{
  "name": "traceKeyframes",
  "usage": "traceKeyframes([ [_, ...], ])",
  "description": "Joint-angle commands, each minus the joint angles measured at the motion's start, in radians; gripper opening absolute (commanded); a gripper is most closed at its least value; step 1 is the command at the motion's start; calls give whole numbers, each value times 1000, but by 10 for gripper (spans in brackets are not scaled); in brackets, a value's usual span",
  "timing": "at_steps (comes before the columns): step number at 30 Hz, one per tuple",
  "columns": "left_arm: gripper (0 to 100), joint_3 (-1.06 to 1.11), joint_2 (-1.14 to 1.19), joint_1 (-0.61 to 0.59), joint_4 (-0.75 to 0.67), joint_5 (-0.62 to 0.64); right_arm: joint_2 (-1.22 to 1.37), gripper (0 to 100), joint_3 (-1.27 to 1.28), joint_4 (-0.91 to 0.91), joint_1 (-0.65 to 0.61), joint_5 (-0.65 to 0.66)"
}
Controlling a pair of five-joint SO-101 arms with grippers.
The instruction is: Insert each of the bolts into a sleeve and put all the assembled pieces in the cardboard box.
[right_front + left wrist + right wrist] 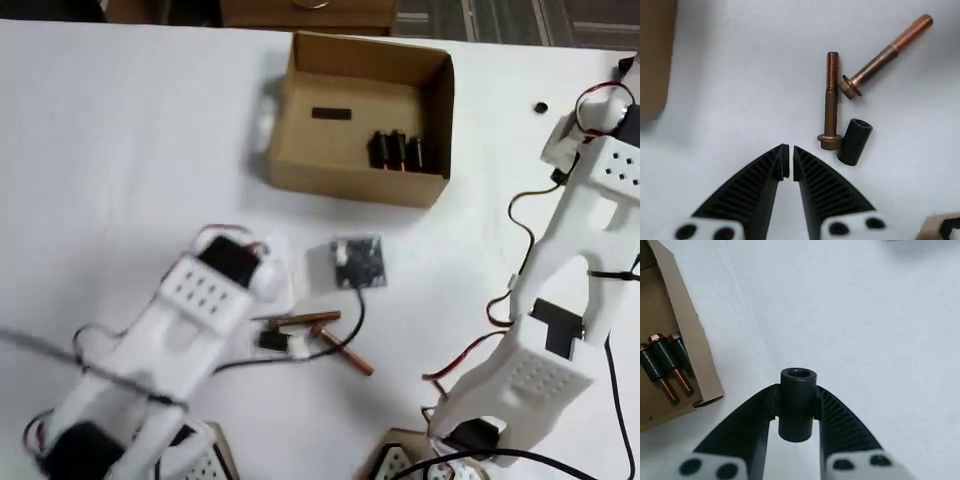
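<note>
Right end effector (pixel 796 405) clamped on black sleeve (pixel 798 385). Left end effector (pixel 788 162) fingers together, empty, beside two bolts (pixel 830 100) and loose sleeve (pixel 854 141), toward front edge of tabletop (pixel 120 150). Three assembled pieces (pixel 397 150) lie in cardboard box (pixel 290 110), rear edge.

Two copper bolts (pixel 831 100) beside a black sleeve (pixel 854 141); seemingly three assemblies (pixel 662 362) boxed.

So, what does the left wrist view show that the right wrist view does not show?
Only the left wrist view: a bolt, a second bolt and a loose sleeve lying on the table, with the left jaws shut and empty near them. Only the right wrist view: the right jaws shut on the held sleeve, standing upright, and three assembled pieces inside the cardboard box. Both: the white table; perhaps the box too, if the left wrist view's brown edge is it.
</note>
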Motion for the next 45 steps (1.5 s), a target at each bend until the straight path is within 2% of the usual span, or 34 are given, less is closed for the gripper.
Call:
traceKeyframes([
  [1, 42, -147, 135, 37, 52, 91, -68, 19, -8, -1, 4, 5],
  [5, 45, -216, 252, 69, 112, 129, -67, 19, -8, -2, 7, 5],
  [10, 45, -222, 288, 71, 124, 129, -67, 19, -6, -2, 10, 8],
  [19, 47, -102, 287, 72, 48, 77, -67, 19, -6, -2, 10, 6],
  [27, 129, -93, 292, 75, 34, 78, -67, 19, -6, -2, 10, 5],
  [45, 128, 130, 293, 87, -245, 75, -67, 19, -6, 12, 10, 9],
])
